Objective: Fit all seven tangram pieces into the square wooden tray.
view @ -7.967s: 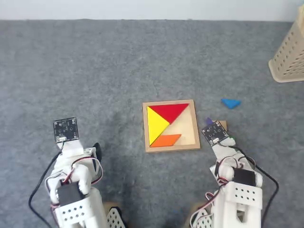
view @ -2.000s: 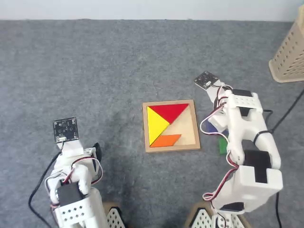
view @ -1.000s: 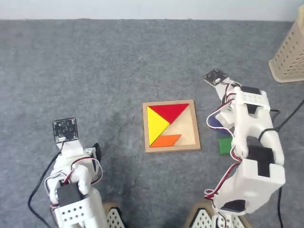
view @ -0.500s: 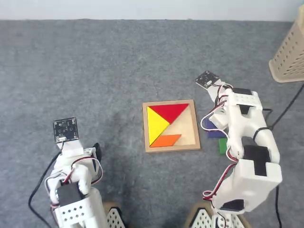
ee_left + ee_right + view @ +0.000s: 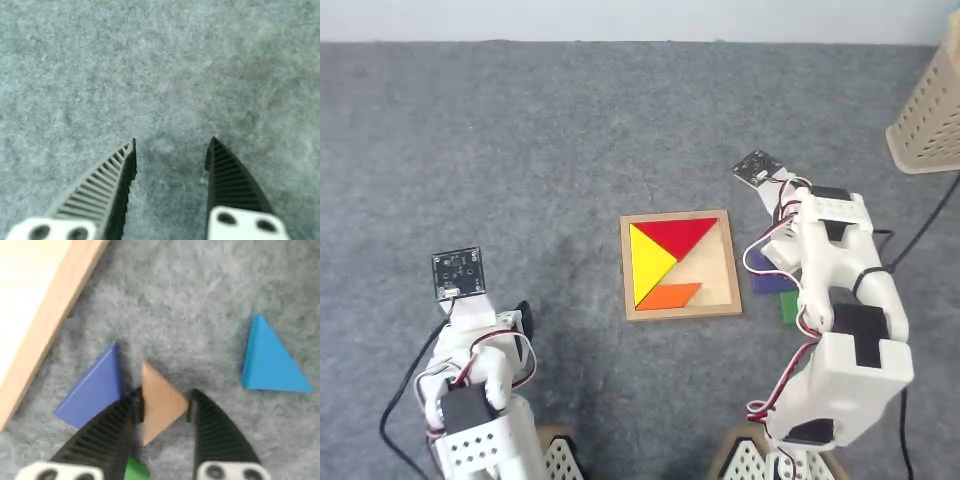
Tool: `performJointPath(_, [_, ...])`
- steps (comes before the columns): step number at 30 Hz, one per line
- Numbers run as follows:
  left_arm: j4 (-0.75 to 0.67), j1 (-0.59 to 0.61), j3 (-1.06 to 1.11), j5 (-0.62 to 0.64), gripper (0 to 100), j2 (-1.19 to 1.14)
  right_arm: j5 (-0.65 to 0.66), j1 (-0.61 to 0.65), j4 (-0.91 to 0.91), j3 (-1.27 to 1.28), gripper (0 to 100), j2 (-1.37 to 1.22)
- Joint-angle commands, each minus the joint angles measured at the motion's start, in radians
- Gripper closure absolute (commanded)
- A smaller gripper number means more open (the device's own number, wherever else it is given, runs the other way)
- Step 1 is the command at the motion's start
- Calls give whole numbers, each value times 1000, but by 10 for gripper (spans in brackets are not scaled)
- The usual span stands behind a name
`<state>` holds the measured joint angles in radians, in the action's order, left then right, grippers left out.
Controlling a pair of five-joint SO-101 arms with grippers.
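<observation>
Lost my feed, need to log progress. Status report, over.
Left end effector open over bare carpet. Right end effector closed on tan triangle, near tray. Tray holds red triangle, yellow triangle, orange parallelogram. Indigo triangle tight alongside.

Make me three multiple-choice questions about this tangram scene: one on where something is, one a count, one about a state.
1. Where is the tan wooden triangle?
A. Inside the beige basket
B. Between the fingers of the right gripper
C. Stacked on a green piece

2. How many pieces lie in the square wooden tray?
A. Two
B. Three
C. Seven

3. The left gripper is:
A. open
B. shut on a blue triangle
C. shut on nothing

Answers:
1 B, the right gripper clamps it from both sides on the grey carpet.
2 B, a red triangle, a yellow triangle and an orange parallelogram.
3 A, its fingers stand apart over bare carpet.
</observation>
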<state>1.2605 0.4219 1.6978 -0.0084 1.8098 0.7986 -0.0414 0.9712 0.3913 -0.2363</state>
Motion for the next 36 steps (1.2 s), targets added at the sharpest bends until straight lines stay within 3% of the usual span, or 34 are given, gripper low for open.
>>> performJointPath(1, [5,-2,-13,-5,784,14,-11,-1,-5,8,978,12])
performJointPath(11, [5,-2,-13,-5,784,14,-11,31,133,9,980,285])
performJointPath(17, [5,-2,-13,-5,784,14,-12,170,183,14,979,401])
performJointPath(26, [5,-2,-13,-5,784,14,-8,507,173,14,979,346])
performJointPath(36, [5,-2,-13,-5,784,14,106,587,171,-15,977,194])
